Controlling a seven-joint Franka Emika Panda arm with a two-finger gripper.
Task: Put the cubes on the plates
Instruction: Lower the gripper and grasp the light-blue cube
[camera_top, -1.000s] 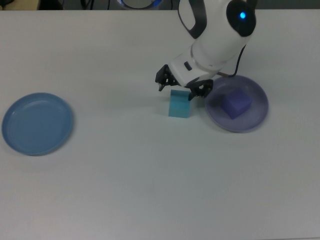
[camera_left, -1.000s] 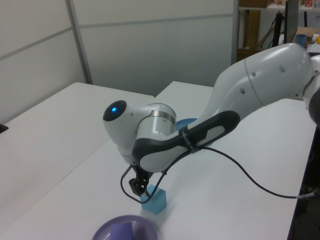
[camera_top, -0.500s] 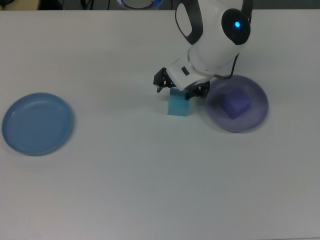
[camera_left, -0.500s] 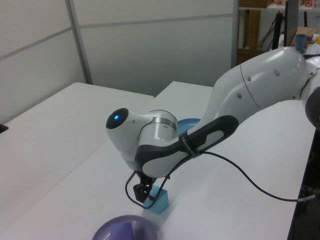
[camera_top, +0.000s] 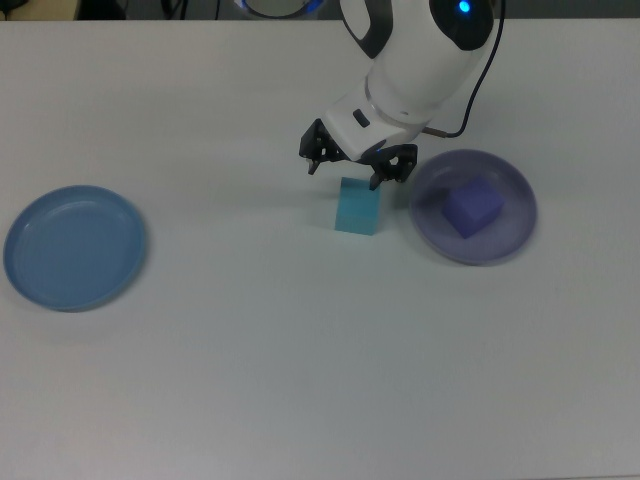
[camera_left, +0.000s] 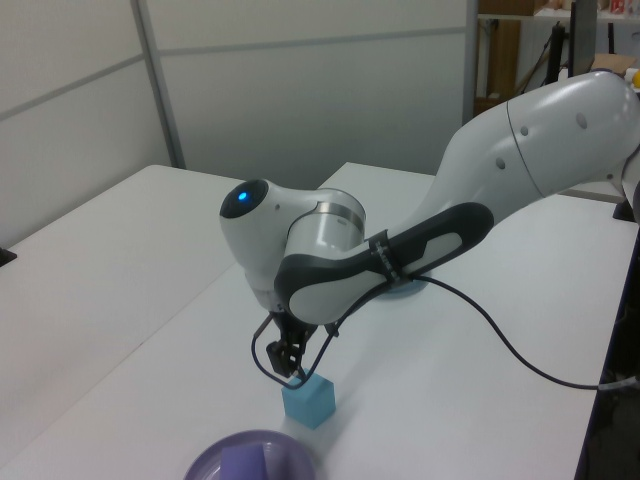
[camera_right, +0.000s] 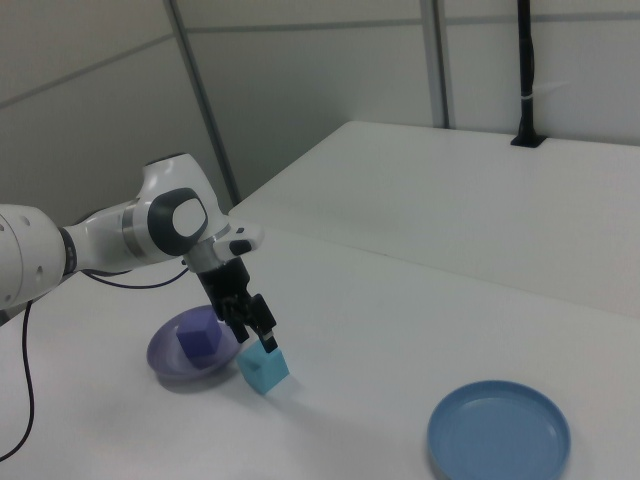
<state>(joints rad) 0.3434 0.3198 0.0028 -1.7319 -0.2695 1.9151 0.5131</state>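
Cyan cube (camera_top: 358, 206) sat on the white worktop (camera_top: 300, 350), just beside the lavender plate (camera_top: 500, 240), which held the purple cube (camera_top: 473, 208). Gripper (camera_top: 358, 166) hovered just above the cyan cube, fingers spread, holding nothing. Blue plate (camera_top: 75, 246) was well apart, at the top view's left.

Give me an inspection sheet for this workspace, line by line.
Surface: white table, bare apart from the job's things.
Job's things: purple cube lies on the lavender plate; cyan cube sits on the table beside that plate; blue plate holds nothing.
Clutter: nothing seen.
Gripper: gripper open, just above the cyan cube, holding nothing.
Cables: black cable hangs from the arm.
Surroundings: grey panel walls; a second white table adjoins.
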